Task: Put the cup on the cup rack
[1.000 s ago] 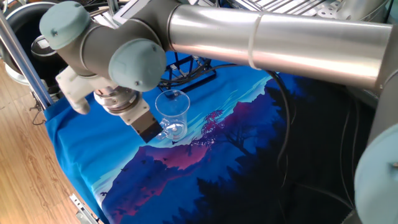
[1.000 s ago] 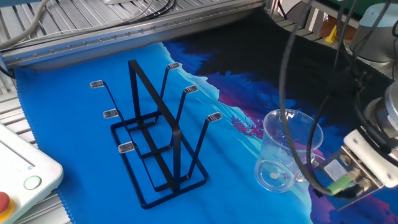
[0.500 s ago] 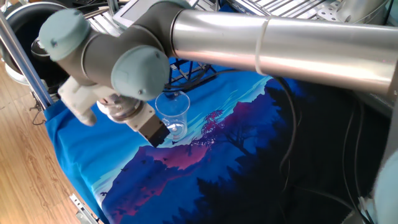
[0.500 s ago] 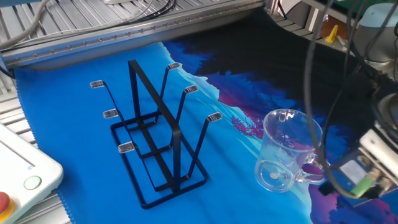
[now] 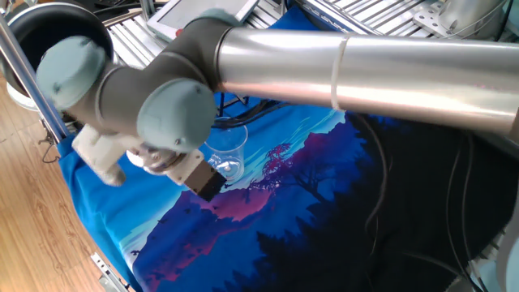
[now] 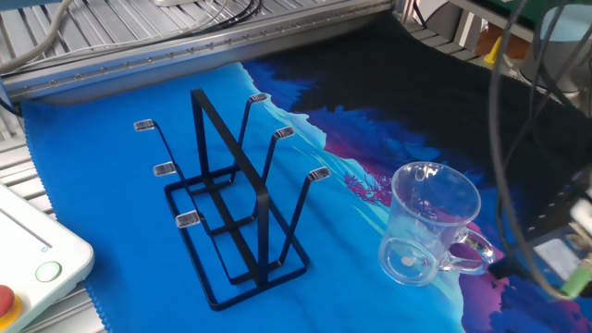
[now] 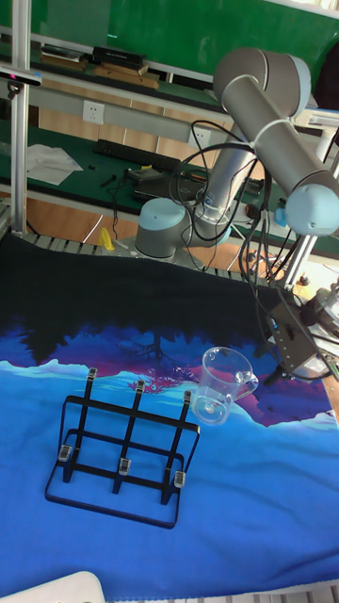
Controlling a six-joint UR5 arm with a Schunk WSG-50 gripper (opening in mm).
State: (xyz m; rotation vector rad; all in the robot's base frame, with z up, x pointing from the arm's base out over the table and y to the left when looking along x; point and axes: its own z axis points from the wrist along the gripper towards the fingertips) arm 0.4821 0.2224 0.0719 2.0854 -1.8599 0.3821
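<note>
The cup (image 6: 425,231) is a clear glass mug standing upright on the blue printed cloth, its loop handle (image 6: 474,255) turned toward the gripper. It also shows in the tall fixed view (image 7: 218,384) and, half behind the arm's wrist, in one fixed view (image 5: 227,150). The black wire cup rack (image 6: 231,141) stands to the cup's left, its pegs bare (image 7: 132,415). The gripper (image 6: 555,273) hangs just right of the handle, apart from it (image 7: 287,363). Its dark fingers (image 5: 204,183) stand apart, with an open gap between them.
A white box with green and red buttons (image 6: 37,268) sits at the cloth's near left corner. Black cables (image 6: 499,139) hang over the dark right part of the cloth. A black bin (image 5: 32,36) stands beyond the table edge, by a metal post.
The gripper has drawn back from the cup's handle, toward the right edge of the other fixed view. The cup and the rack stay where they were.
</note>
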